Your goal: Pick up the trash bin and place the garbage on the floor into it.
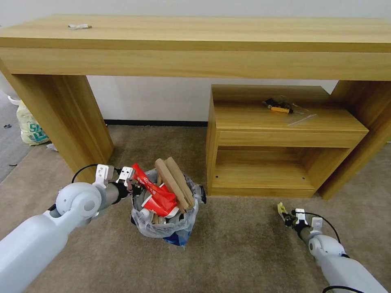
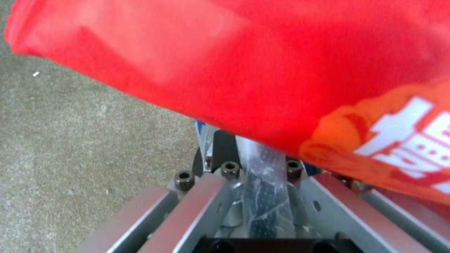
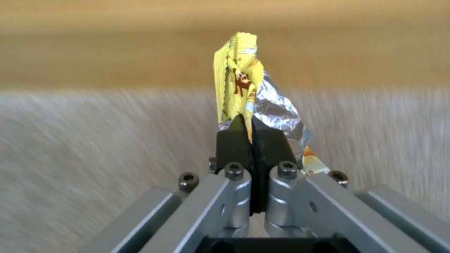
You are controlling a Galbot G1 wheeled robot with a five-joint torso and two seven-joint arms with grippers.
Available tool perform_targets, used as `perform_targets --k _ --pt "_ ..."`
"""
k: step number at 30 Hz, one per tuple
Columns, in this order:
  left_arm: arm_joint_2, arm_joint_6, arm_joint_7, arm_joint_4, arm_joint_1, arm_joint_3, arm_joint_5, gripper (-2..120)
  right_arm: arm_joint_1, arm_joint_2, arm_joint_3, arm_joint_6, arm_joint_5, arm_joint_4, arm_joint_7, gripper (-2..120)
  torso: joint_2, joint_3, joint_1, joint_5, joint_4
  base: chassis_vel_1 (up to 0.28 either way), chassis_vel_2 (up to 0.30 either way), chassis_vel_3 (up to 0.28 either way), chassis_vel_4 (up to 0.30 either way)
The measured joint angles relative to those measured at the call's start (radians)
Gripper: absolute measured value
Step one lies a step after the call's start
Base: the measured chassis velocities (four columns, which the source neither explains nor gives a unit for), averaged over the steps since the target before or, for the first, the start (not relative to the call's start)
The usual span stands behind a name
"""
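The left tool is clamped on the rim of the trash bin, its pads pinching the crinkly liner bag along with the black wall. The bin sits low over the beige carpet floor, just in front of the open wooden cabinet's left corner; I cannot tell whether it rests on the carpet or hangs just off it. It is heaped: a red wrapper lies across the top from the left rim to the middle and folded cardboard stands up out of the top.

The right tool is low over the carpet, well apart from the bin to its right, closed on a yellow foil wrapper that sticks up beyond the pads.

The step in hand appears to be carrying this wrapper across to the bin. With the bin so full, the drop wants to land near the middle, clear of the leaning cardboard, and the pads should part only once directly above. The left arm should keep the bin level, or the loose red wrapper may slide out.
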Motion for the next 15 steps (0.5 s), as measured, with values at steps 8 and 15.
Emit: perform_targets --k 8,15 --pt "-0.006 0.0 -0.013 -0.002 -0.001 0.003 -0.002 0 -0.12 -0.051 0.073 -0.074 0.046 0.422 0.0 0 0.0 0.0 0.0 -0.0004 0.0001 0.0 0.0 0.0 0.0" --pt "-0.008 0.0 -0.028 -0.01 -0.01 0.011 -0.016 0 -0.197 -0.084 0.071 -0.114 0.082 0.67 0.005 0 0.0 0.0 0.0 -0.0003 0.0001 0.0 0.0 0.0 0.0"
